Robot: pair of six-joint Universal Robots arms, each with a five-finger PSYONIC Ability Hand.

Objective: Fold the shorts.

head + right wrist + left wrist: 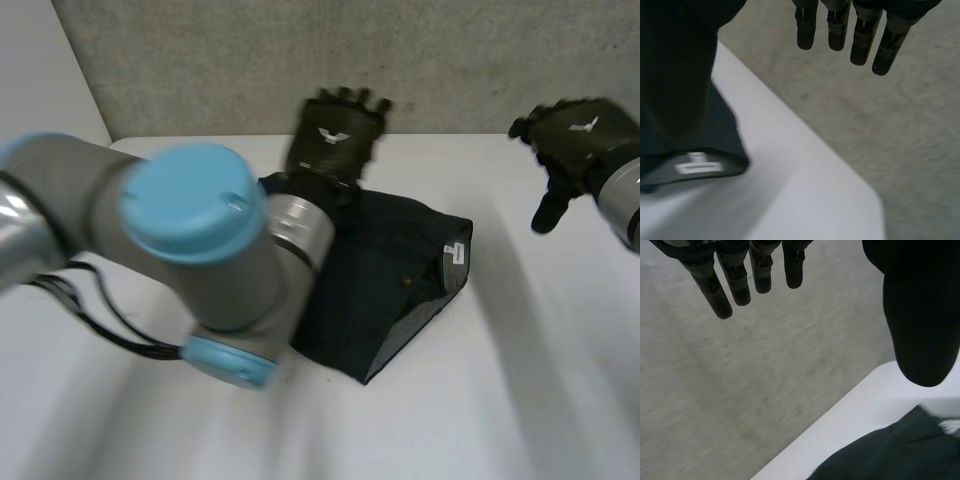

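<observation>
**Left arm up close; both hands clear of the shorts**

Nearest the head camera is the left arm's elbow with its blue cap, covering the near side of the shorts. Beyond it the left hand hangs over the far edge of the cloth. Its fingers are straight and spread, its thumb stands apart from them, and nothing is held. The shorts lie below the thumb, short of the fingertips, which point out past the table edge.

The right hand is well apart from the cloth, off to its side. Its fingers are straight and loose too, with nothing between them and the thumb. The corner of the shorts that bears a white label lies below that thumb, well back from the fingertips.

The shorts lie on the table as a dark, compact bundle with layered edges, so they look folded over at least once. This is neither a pause nor the end of the job; both arms are moving fast, and there is folding still to be done.

For the next fold, a hand has to come down until its fingertips meet a free edge, pinch every layer there against the thumb, and carry it across to the opposite edge. The other hand would do well to press the bundle flat, since stacked layers are likely to slide.
</observation>
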